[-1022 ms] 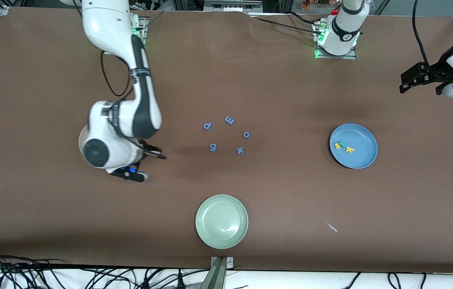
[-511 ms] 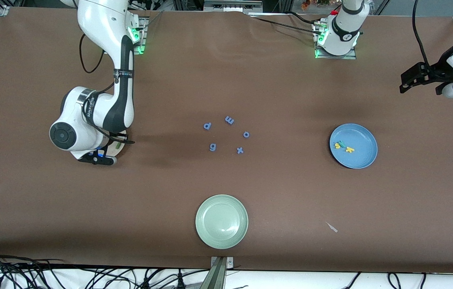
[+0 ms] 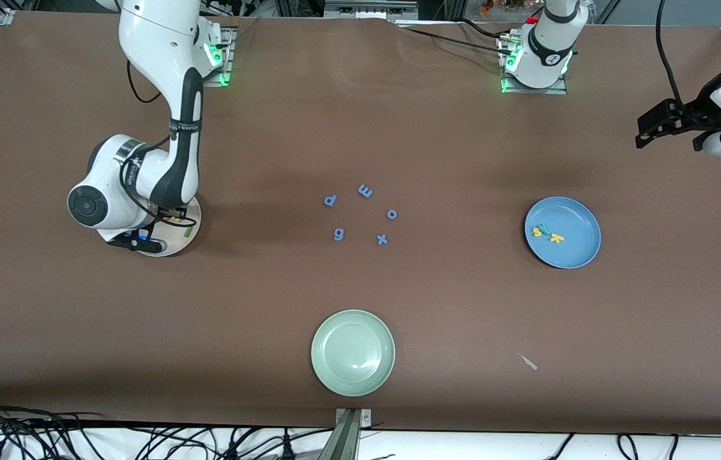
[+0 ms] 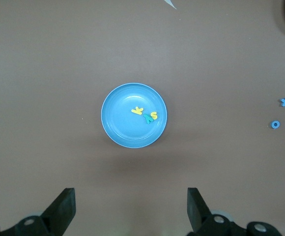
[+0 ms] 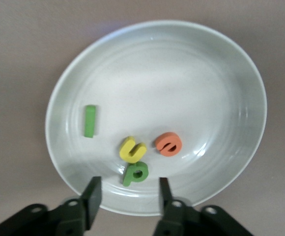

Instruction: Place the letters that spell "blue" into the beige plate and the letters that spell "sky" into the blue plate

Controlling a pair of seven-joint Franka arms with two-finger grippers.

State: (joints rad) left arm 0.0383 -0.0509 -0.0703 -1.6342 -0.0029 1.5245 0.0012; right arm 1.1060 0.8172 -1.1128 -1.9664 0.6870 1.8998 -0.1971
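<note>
- The right gripper (image 5: pixel 128 189) is hanging low over the beige plate (image 5: pixel 231 73), which is sitting at mid-height of the front view toward the right arm's end. Its fingers are standing apart and gripping nothing.
- The green b (image 5: pixel 135 173) is lying on the plate just ahead of the gap between those fingers, touching the yellow u (image 5: pixel 132 149). The orange e (image 5: pixel 168 144) is lying beside them and the green l (image 5: pixel 90 121) a little apart.
- The yellow k (image 4: pixel 138 110), yellow s (image 4: pixel 154 115) and teal y (image 4: pixel 147 119) are resting in the blue plate (image 4: pixel 118 128), so both words look finished.
- Risk: the light foam b may be clinging to a finger pad, and a quick lift could be dragging it out of the plate.
- Risk: the fingertips are hovering near the rim, so a sideways exit could be clipping it and tipping or sliding the plate.
- Risk: a nudge to the b could be pushing the u along with it.
- The left gripper (image 4: pixel 130 211) is waiting, wide open and empty, at the right edge of the front view.
</note>
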